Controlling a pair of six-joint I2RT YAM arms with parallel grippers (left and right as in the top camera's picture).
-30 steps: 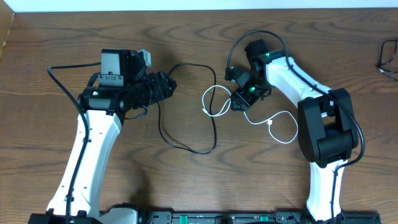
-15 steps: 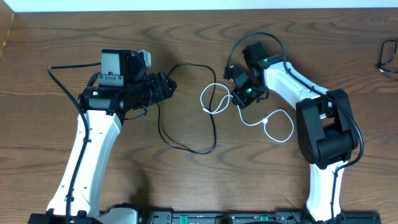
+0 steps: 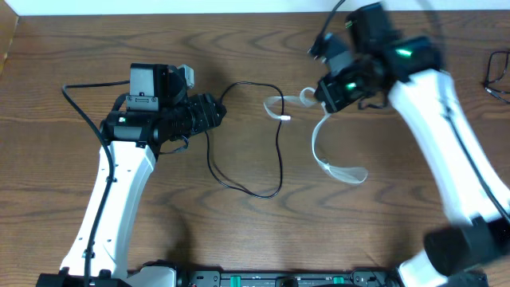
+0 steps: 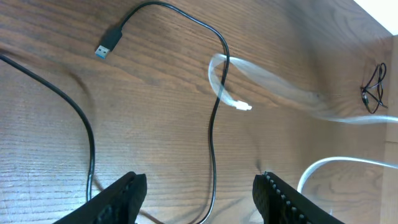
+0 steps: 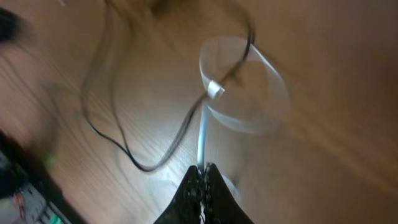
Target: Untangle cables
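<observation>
Two cables are only partly separated. The black cable (image 3: 280, 155) lies flat on the table (image 3: 239, 239) to the left of the right gripper (image 5: 202, 186), its long run pointing back toward the robot. The white cable (image 3: 316, 143), clamped in that gripper's closed fingers, trails leftward, and its loop (image 4: 213, 70) hooks the black one just above the white plug (image 4: 244, 107). Freeing that loop remains. The left gripper (image 4: 199, 180) hangs with fingers apart, holding nothing.

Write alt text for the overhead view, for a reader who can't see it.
The right gripper, shut on a white cable, holds it in a blurred loop over a wooden table. The white cable's far end crosses a thin black cable that curves across the table beside the left gripper.
</observation>
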